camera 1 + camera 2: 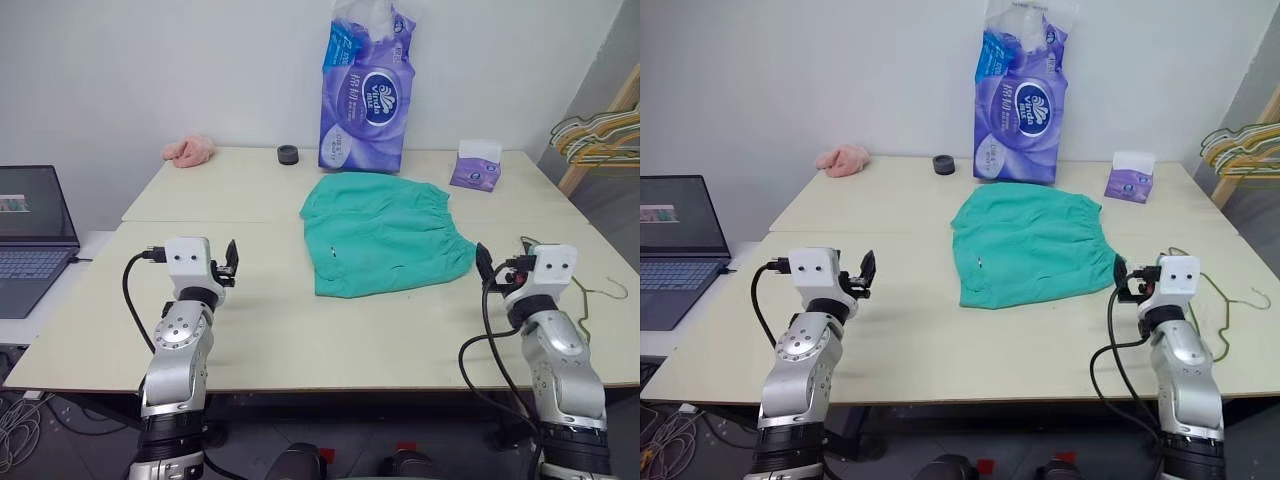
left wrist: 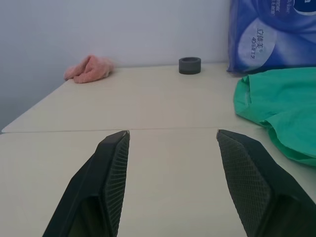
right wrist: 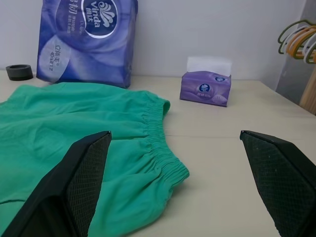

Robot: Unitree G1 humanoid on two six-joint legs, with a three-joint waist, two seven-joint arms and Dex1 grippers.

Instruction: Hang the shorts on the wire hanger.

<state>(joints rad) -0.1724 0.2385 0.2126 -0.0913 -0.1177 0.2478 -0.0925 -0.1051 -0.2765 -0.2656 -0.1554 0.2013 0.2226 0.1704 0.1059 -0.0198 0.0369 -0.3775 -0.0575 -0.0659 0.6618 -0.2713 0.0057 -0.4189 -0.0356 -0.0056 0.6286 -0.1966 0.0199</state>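
Table [image 1: 300, 340] holds everything. Shorts [image 1: 385, 232] lie flat mid-table, slightly toward the right side, spanning the seam between the two tabletops. Gathered waistband faces the right edge, legs/hem toward the left; long axis runs roughly left-to-right with a tilt. Wire hanger [image 1: 590, 300] lies flat at the right edge of the table, near-right corner area, just beyond the R arm; hook end points toward the right edge. Thin wire, partly hidden by the arm, so exact lie of the triangle is hard to read.

L gripper [image 1: 230, 262] hovers over the near-left part of the table, fingers spread w/ clear gap, nothing between them. R gripper [image 1: 484, 264] hovers at near-right, fingers spread very wide, empty. Both point level, toward the far edge.

Key relation: shorts sit between the two grippers but much nearer the R one. In the R wrist view the waistband edge is just ahead and inboard of the R fingers [image 3: 79, 182]; in the L wrist view only the shorts' left edge shows off to the side, well apart from the L fingers [image 2: 111, 177]. Hanger is outboard of the R arm, well apart from the L.

Judgement: task not started, neither item touched. R arm looks best placed for either the waistband or the hanger; L would need to cross inward to reach fabric.

Far edge: tissue pack [image 1: 368, 90], tissue box [image 1: 476, 166], pink cloth [image 1: 189, 150], small dark ring [image 1: 288, 154]. Not task items.
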